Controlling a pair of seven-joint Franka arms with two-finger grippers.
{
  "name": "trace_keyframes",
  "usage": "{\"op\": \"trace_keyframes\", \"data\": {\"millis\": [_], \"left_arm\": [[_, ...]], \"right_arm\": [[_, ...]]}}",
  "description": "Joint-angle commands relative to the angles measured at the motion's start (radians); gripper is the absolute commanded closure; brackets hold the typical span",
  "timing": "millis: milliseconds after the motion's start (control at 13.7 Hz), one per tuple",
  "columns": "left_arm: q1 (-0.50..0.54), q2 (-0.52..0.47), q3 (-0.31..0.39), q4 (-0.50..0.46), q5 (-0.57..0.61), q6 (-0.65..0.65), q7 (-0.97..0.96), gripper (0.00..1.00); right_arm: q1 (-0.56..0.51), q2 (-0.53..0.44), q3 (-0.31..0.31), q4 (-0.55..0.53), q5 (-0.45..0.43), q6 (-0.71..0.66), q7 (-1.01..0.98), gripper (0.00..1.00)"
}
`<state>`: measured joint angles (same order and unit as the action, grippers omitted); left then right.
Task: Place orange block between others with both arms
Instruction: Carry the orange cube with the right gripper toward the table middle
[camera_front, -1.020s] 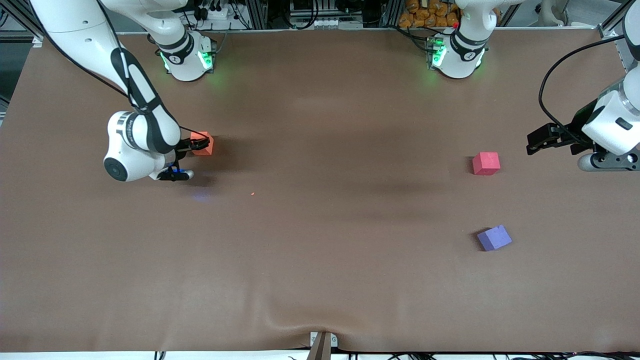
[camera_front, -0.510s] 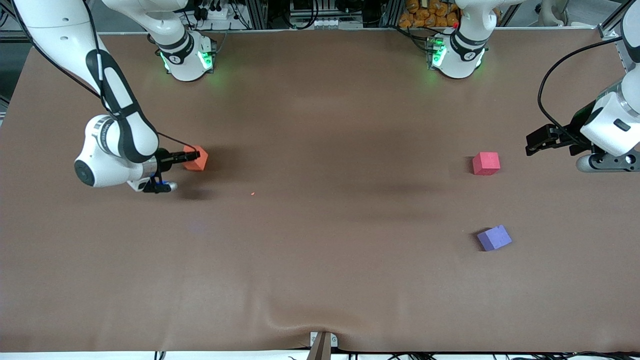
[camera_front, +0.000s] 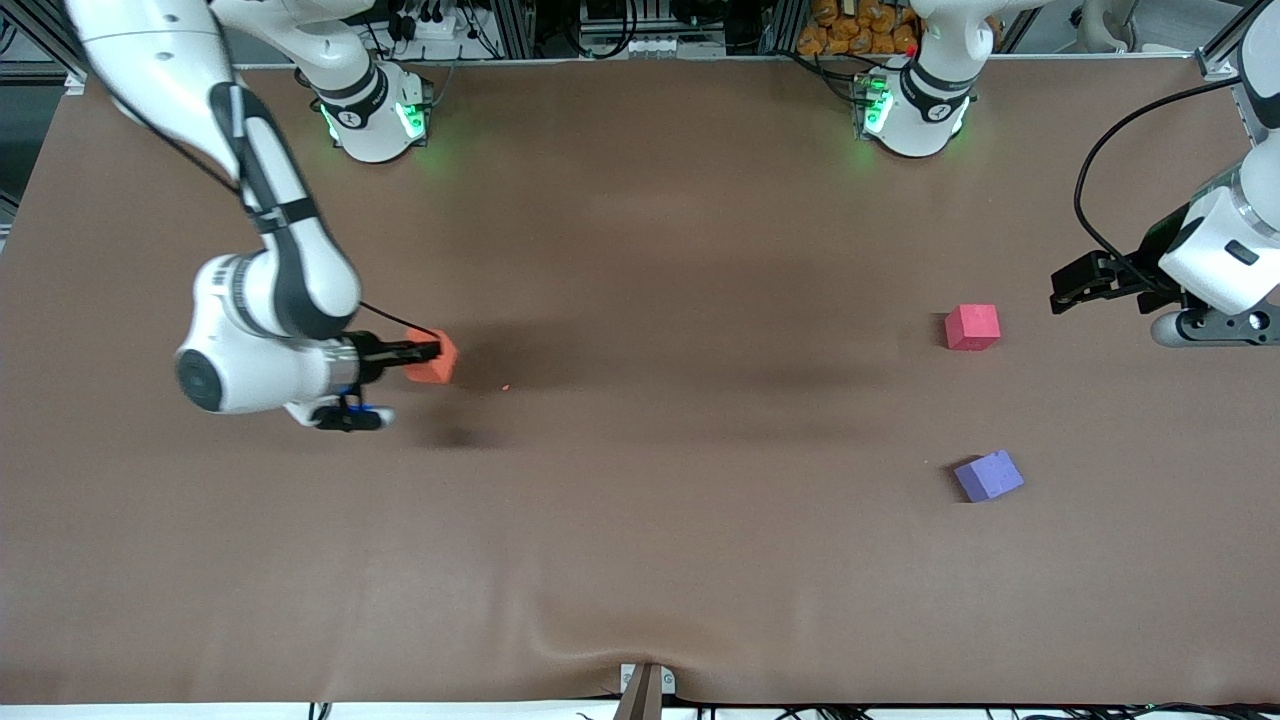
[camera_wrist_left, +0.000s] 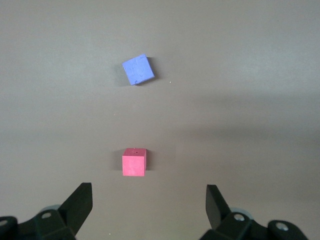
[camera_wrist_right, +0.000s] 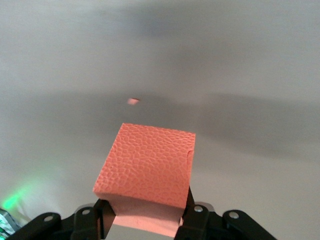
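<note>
My right gripper (camera_front: 428, 352) is shut on the orange block (camera_front: 434, 360) and carries it above the table at the right arm's end; its shadow lies on the cloth below. In the right wrist view the orange block (camera_wrist_right: 146, 167) sits squeezed between the two black fingers (camera_wrist_right: 187, 215). The red-pink cube (camera_front: 972, 327) and the purple-blue cube (camera_front: 988, 475) rest on the table at the left arm's end, the purple-blue one nearer the front camera. My left gripper (camera_front: 1066, 287) hangs open beside the red-pink cube (camera_wrist_left: 134, 162), with the purple-blue cube (camera_wrist_left: 138, 69) farther off and nothing between its fingers (camera_wrist_left: 80, 202).
A tiny orange crumb (camera_front: 506, 386) lies on the brown tablecloth (camera_front: 650, 450) close to the held block. A small bracket (camera_front: 645, 685) sits at the table's front edge. The two arm bases (camera_front: 375, 110) stand along the back edge.
My right gripper closed on the orange block, lifted it off the table and has carried it toward the table's middle. The left arm has stayed where it was.
</note>
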<state>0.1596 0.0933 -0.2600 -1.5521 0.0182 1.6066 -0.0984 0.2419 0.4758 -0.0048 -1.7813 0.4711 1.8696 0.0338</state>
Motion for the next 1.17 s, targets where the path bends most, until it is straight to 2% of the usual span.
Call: {"op": "trace_keyframes", "data": {"millis": [0, 146, 291, 510, 729, 802, 874, 947, 1093], "left_arm": [[0.008, 0.008, -0.007, -0.006, -0.020, 0.016, -0.009, 0.00], [0.006, 0.016, -0.007, -0.008, -0.020, 0.022, -0.009, 0.00], [0.003, 0.020, -0.007, -0.012, -0.020, 0.029, -0.009, 0.00], [-0.005, 0.022, -0.008, -0.026, -0.020, 0.039, -0.011, 0.00], [-0.015, 0.046, -0.013, -0.028, -0.020, 0.053, -0.012, 0.00], [-0.021, 0.055, -0.013, -0.028, -0.020, 0.055, -0.014, 0.00], [-0.025, 0.065, -0.013, -0.028, -0.020, 0.056, -0.014, 0.00], [-0.028, 0.071, -0.013, -0.028, -0.020, 0.062, -0.014, 0.00], [-0.028, 0.077, -0.013, -0.028, -0.020, 0.064, -0.014, 0.00]], "right_arm": [[0.074, 0.118, -0.009, 0.166, 0.084, -0.024, 0.069, 0.95], [0.137, 0.180, -0.009, 0.262, 0.101, -0.020, 0.124, 0.94], [0.204, 0.225, -0.009, 0.310, 0.121, 0.038, 0.199, 0.91], [0.307, 0.294, -0.009, 0.364, 0.136, 0.182, 0.236, 0.85], [0.365, 0.336, -0.011, 0.402, 0.133, 0.224, 0.259, 0.76], [0.372, 0.342, -0.011, 0.402, 0.129, 0.227, 0.259, 0.57], [0.373, 0.343, -0.011, 0.402, 0.126, 0.227, 0.259, 0.09], [0.376, 0.343, -0.012, 0.401, 0.119, 0.229, 0.258, 0.00], [0.376, 0.343, -0.012, 0.401, 0.118, 0.227, 0.258, 0.00]]}}
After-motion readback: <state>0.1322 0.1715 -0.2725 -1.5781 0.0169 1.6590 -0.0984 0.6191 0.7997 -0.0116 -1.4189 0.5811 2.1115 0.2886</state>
